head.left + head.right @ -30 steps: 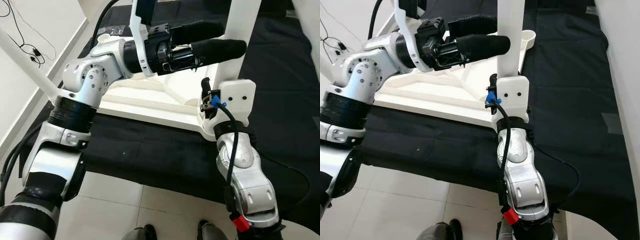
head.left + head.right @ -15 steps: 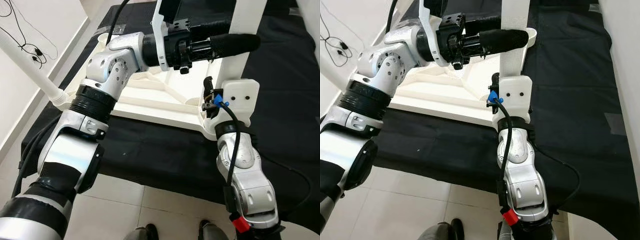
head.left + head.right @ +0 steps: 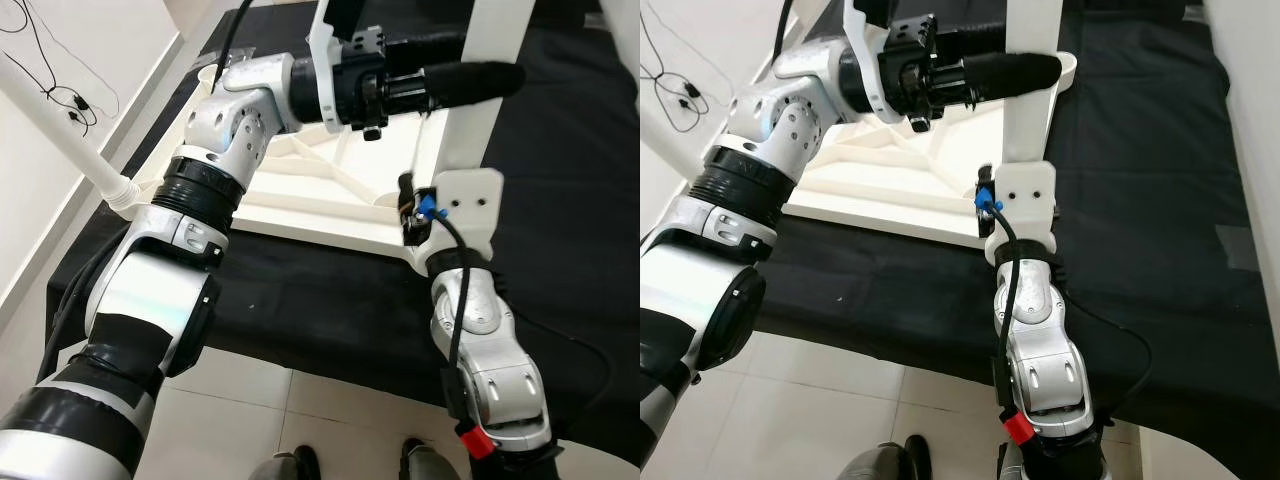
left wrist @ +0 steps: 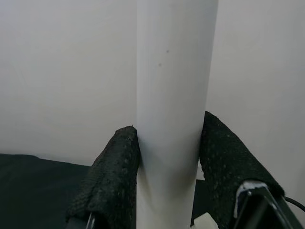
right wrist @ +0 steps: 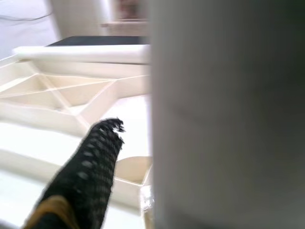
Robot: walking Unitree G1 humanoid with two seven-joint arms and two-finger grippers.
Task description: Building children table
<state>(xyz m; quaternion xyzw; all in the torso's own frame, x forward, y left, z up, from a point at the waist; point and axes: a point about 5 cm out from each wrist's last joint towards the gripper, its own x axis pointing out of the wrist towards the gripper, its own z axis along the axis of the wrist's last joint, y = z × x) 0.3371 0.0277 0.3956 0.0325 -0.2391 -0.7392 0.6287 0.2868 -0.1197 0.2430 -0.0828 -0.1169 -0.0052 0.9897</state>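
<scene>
Now the leg-fitting step: the left gripper (image 4: 169, 176) pinches the upright white table leg (image 3: 470, 110) at upper right, over the upturned tabletop (image 3: 300, 205) mid-frame. The right gripper (image 5: 124, 157) steadies its base, grip unclear. Next, I'd say, comes seating the leg straight.

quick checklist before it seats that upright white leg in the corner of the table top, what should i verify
1. Left gripper closed on the table leg, a finger pressed on each side: ok.
2. Leg upright over the near right corner of the upside-down white table top: ok in the eye views.
3. Right gripper holding the leg low down: cannot tell. One finger shows beside the leg; the other is hidden.
4. Leg foot fully in its corner socket: cannot tell, the right wrist covers the joint.
5. Table top lying flat on the black cloth: ok.
6. Attached leg at far left apart from both arms: ok.
</scene>
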